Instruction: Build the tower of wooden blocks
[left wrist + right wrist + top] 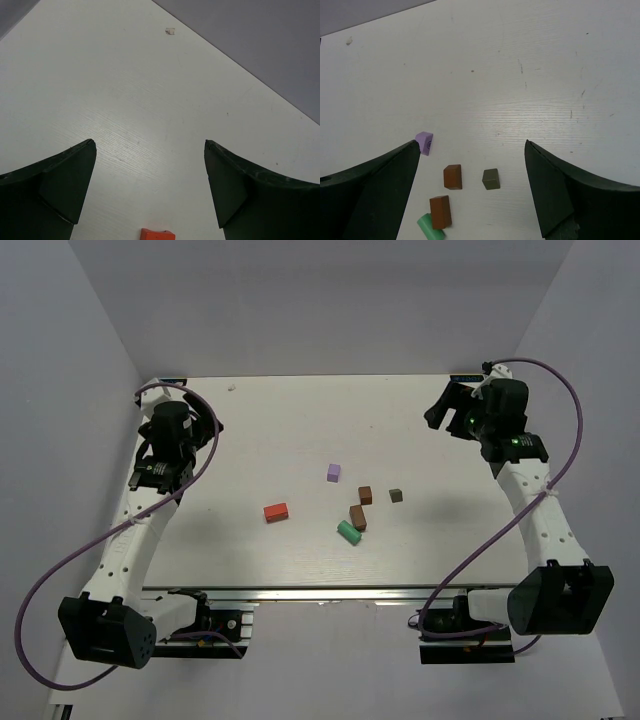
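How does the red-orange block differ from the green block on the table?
Colour: the red-orange block versus the green block.
Company: the red-orange block lies alone, left of the rest. The green block lies right up against a brown block.
Pose: the red-orange block runs nearly straight across the top view, while the green block lies on a diagonal.
Shared: both are short oblongs lying flat on the table, neither held.

red-orange block (157, 234): cut by bottom edge | green block (428, 226): part-hidden by brown block (440, 211) | white speck (170, 31): unidentifiable
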Robot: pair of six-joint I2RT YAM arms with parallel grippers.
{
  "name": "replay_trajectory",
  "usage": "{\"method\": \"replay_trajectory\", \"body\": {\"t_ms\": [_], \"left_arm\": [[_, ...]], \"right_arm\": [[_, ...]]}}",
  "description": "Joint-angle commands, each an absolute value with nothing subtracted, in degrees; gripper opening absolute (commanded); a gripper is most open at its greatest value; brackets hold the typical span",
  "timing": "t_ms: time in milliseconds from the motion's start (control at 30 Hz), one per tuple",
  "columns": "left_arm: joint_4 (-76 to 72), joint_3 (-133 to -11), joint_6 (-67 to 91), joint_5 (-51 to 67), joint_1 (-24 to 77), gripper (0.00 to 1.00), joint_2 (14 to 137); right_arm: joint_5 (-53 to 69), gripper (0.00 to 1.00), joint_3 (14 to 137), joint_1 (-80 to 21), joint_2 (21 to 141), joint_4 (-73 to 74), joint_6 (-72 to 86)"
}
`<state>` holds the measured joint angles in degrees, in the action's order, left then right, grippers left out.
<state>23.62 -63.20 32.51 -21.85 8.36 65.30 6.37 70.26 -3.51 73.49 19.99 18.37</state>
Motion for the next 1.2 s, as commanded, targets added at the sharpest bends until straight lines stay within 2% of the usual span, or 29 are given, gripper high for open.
{"method": "replay_trajectory", "body": {"t_ms": [0, 200, 333, 567, 700, 767, 1167], "left_arm": [[23.7, -63.5, 33.3, -22.2, 8.3, 0.98, 63.6], [23.4, -61.0, 36.2, -19.9, 8.2, 0.98, 63.6], [25.7, -58.5, 41.7, -16.8, 8.2, 0.98, 65.2], [29.4, -48.5, 43.8, -11.0, 8.3, 0.98, 61.9], [26.8, -39.8, 44.6, -11.3, 8.3, 0.98, 59.2], [24.9, -36.8, 45.2, -10.1, 8.3, 0.98, 59.0], [22.7, -34.5, 45.4, -12.7, 8.3, 0.98, 58.3]], "right_arm": [[9.5, 0.89, 70.8, -3.6, 70.4, 19.4, 18.9], [16.6, 0.89, 66.9, -5.5, 67.9, 16.1, 14.8], [4.7, 0.89, 67.6, -20.0, 70.0, 19.5, 9.7], [-4.8, 0.88, 64.7, -33.1, 78.9, 24.3, 7.6], [-4.2, 0.81, 63.5, -36.3, 84.7, 26.9, 8.4], [-5.8, 0.8, 63.0, -38.1, 87.3, 27.7, 8.3], [-1.1, 0.69, 61.5, -41.1, 96.3, 25.0, 10.4]]}}
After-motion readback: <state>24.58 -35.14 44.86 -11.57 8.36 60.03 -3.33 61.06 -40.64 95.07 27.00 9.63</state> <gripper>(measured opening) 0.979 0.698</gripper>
